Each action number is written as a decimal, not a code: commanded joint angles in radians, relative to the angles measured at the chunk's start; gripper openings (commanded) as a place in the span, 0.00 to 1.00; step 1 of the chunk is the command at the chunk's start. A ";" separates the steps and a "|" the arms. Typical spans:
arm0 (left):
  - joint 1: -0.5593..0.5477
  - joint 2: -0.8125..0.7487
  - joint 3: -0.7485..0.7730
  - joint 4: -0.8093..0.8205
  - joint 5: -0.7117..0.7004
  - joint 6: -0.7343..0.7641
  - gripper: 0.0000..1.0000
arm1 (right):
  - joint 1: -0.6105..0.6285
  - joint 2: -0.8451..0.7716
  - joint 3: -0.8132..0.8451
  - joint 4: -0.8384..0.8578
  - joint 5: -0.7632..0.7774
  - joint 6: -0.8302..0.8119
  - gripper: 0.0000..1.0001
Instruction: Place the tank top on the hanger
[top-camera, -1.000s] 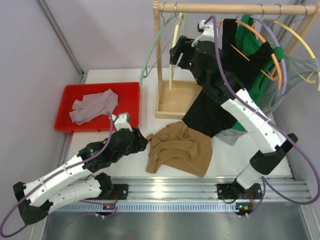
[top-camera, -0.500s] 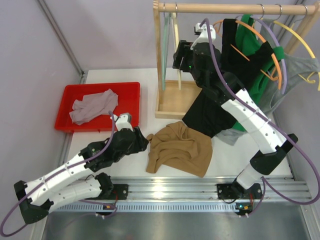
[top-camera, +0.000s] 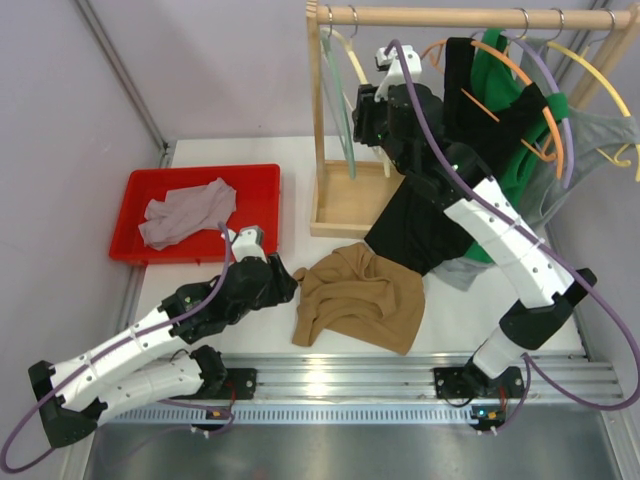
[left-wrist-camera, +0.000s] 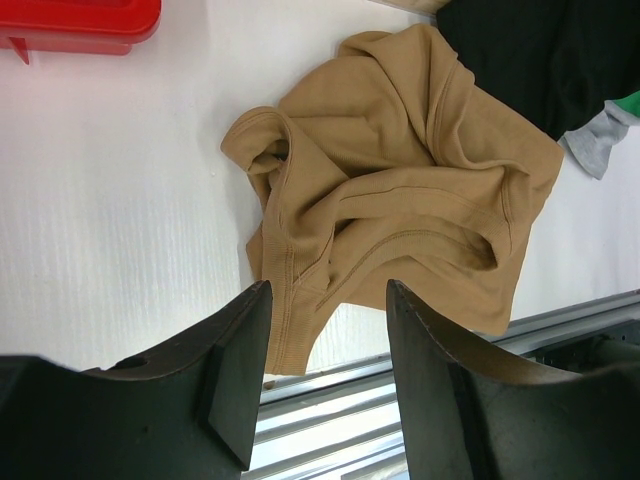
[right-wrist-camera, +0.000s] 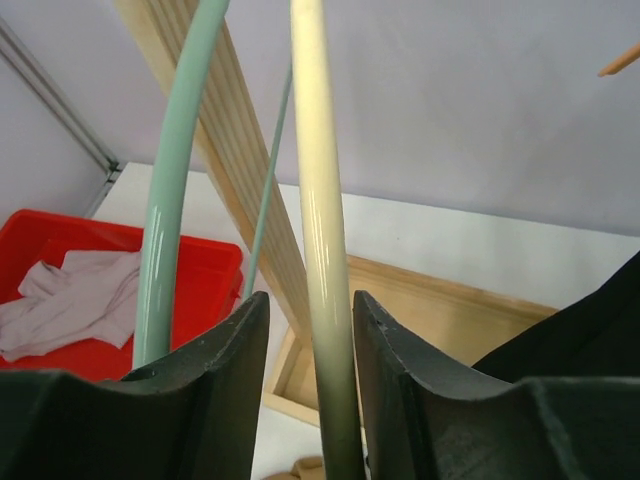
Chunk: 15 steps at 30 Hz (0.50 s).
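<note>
Centre cream hanger (right-wrist-camera: 315, 180) within right claw (right-wrist-camera: 308, 310) — not yet clenched — then squeeze firmly; left claw (left-wrist-camera: 328, 300) released, tank top (left-wrist-camera: 400, 190) beneath.

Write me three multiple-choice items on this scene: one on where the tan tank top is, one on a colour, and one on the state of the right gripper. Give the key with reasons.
1. Where is the tank top?
A. Folded on a shelf
B. Crumpled on the table
C. Stuffed in a bag

2. What colour is the garment in the red tray?
A. Pale grey
B. Blue
C. Orange

3. How does the right gripper stand?
A. Pressed shut on nothing
B. Clamped on cloth
C. Fingers either side of the hanger

Key:
1 B: the top view shows it bunched on the white surface between the two arms.
2 A: the only cloth in the tray is pale grey.
3 C: in the right wrist view the cream bar runs between the fingers, with a gap showing on one side.
</note>
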 joint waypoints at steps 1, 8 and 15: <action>-0.003 0.003 -0.003 0.045 0.000 0.003 0.54 | 0.013 0.005 0.066 -0.023 -0.051 -0.067 0.39; -0.003 -0.002 -0.009 0.042 -0.002 0.002 0.54 | 0.012 0.019 0.096 -0.062 -0.072 -0.092 0.31; -0.003 -0.008 -0.011 0.039 -0.005 0.001 0.55 | 0.012 0.068 0.156 -0.112 -0.091 -0.095 0.25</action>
